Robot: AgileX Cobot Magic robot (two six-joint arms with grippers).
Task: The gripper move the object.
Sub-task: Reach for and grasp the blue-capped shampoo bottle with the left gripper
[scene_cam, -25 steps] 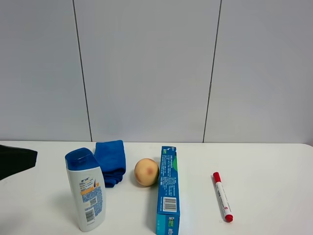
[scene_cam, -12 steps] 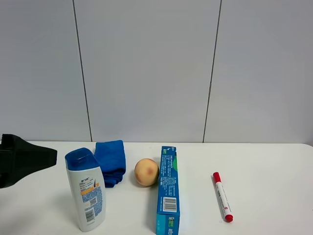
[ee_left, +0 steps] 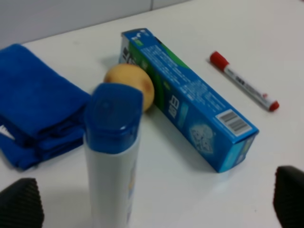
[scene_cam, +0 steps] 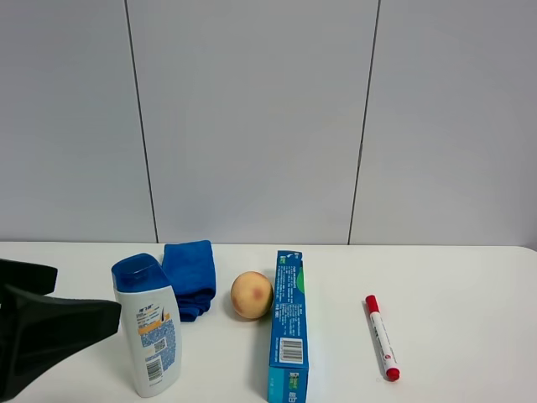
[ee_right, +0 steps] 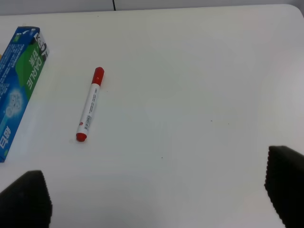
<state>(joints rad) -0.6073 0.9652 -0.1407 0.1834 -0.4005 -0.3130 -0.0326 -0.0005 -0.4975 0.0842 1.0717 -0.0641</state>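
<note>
Task barely started: nothing gripped, nothing shifted as far as I can see. The object (scene_cam: 151, 336), a white bottle with a blue cap, stands upright on the table (scene_cam: 470, 294), close to the front edge on the left half. A folded blue cloth (scene_cam: 189, 277) lies just behind it towards the back edge.

The left tool (scene_cam: 86, 295) is on the bottle's left, jaws spread wide and pointing at it. One jaw tip is just beside the bottle's flank. I can't tell if it touches; I'd guess not. In the left wrist view the bottle stands in line with the gap between the two tips but ahead of them, so it is lined up, not enclosed.

The right tool (ee_right: 156, 192) is also wide open with nothing between its jaws. It hangs over bare table towards the right edge, well apart from the bottle, and looks idle.

Other items, none in the left tool's way:
- A round peach-coloured fruit (scene_cam: 252, 294) touching a long blue box (scene_cam: 288, 327) mid-table.
- A red-capped marker (scene_cam: 382, 336) lying alone further right.

Done: the approach, roughly aligned. Left: push in around the bottle, close, lift or slide it, release. The bottle is tall and narrow, so I'd watch for tipping on contact.
</note>
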